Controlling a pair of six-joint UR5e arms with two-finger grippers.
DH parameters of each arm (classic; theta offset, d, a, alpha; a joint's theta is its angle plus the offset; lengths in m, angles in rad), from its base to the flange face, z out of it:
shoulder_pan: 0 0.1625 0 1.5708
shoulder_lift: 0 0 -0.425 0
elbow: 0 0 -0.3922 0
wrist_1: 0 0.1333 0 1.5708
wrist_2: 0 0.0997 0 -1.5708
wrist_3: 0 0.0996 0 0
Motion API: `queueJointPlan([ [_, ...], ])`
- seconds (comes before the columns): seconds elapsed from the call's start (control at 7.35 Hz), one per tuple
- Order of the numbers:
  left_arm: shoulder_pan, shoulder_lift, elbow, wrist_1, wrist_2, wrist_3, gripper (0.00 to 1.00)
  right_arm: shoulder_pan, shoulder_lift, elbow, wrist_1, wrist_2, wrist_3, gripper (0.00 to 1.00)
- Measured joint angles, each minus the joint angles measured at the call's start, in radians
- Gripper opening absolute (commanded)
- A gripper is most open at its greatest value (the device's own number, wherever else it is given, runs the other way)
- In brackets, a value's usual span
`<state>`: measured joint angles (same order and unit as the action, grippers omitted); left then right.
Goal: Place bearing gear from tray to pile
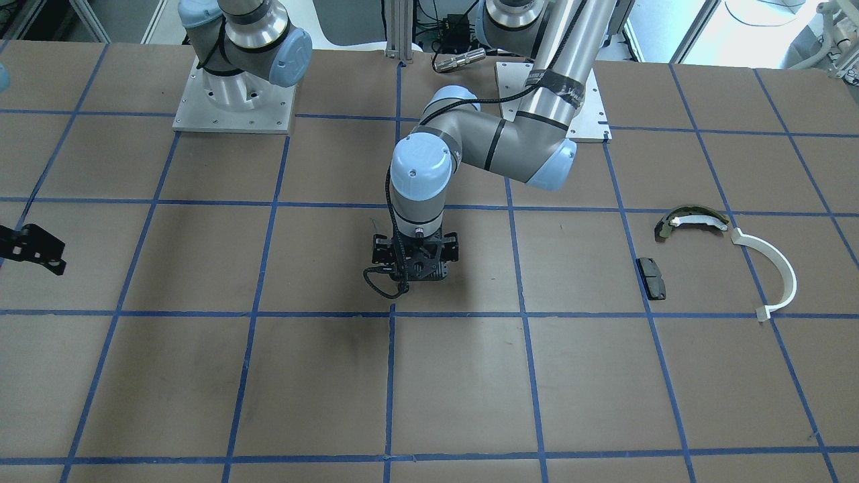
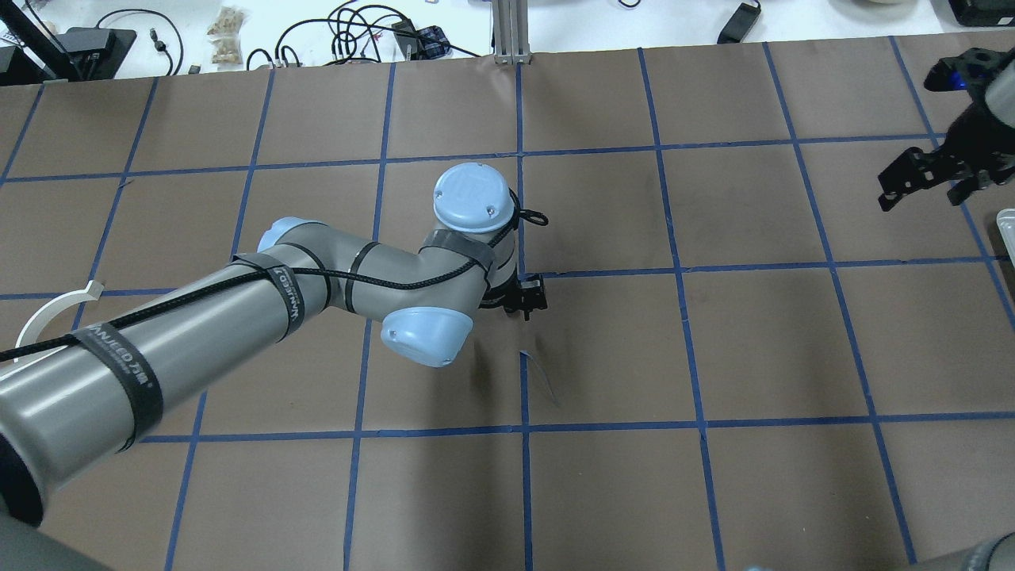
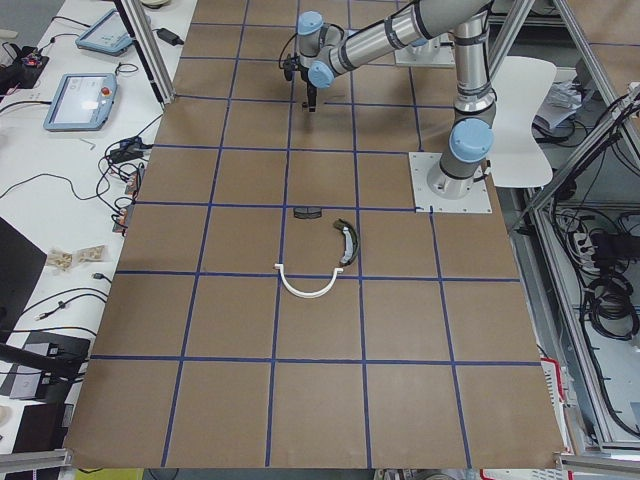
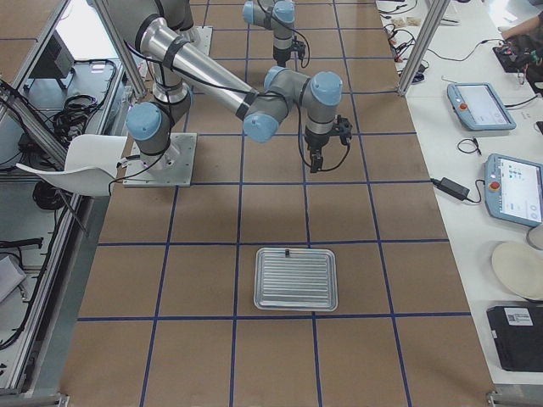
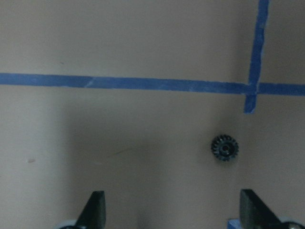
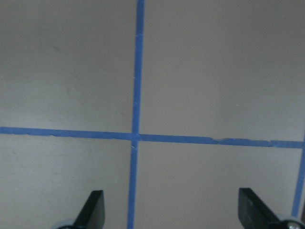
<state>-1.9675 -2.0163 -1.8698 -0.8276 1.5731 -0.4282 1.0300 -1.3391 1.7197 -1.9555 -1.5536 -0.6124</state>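
Observation:
A small black bearing gear [image 5: 224, 147] lies on the brown table, seen only in the left wrist view, just ahead of the right-hand fingertip. My left gripper [image 5: 171, 210] is open and empty, hanging low over the table's middle [image 1: 415, 268]. The pile lies apart from it at the table's left end: a white arc [image 1: 772, 272], an olive-and-white shoe [image 1: 691, 221] and a black pad [image 1: 651, 278]. The tray [image 4: 296, 278] sits at the right end with a small dark part showing on it. My right gripper [image 2: 924, 178] is open and empty over bare table near the tray.
Blue tape lines [image 1: 392, 315] grid the brown table. The arms' base plates [image 1: 235, 100] stand at the robot's edge. Cables and tablets [image 4: 513, 186] lie on the side bench beyond the table.

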Motion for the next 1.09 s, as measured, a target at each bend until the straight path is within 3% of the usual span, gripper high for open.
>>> queueJointPlan([
  [0.27,-0.009,-0.056,0.018,0.061,0.012,0.006,0.97,-0.09,0.018,-0.005,-0.005,0.003,-0.131,1.0],
  [0.41,-0.01,-0.068,0.027,0.071,0.018,0.013,0.76,-0.125,0.027,-0.006,-0.01,0.004,-0.195,1.0],
  [0.68,-0.013,-0.071,0.027,0.077,0.022,0.018,0.14,-0.176,0.048,-0.009,-0.037,0.009,-0.329,1.0],
  [0.82,-0.013,-0.07,0.026,0.077,0.022,0.018,0.0,-0.209,0.063,-0.01,-0.062,0.014,-0.445,1.0],
  [1.09,-0.013,-0.065,0.029,0.077,0.022,0.02,0.0,-0.283,0.094,-0.013,-0.084,0.018,-0.73,0.99],
])
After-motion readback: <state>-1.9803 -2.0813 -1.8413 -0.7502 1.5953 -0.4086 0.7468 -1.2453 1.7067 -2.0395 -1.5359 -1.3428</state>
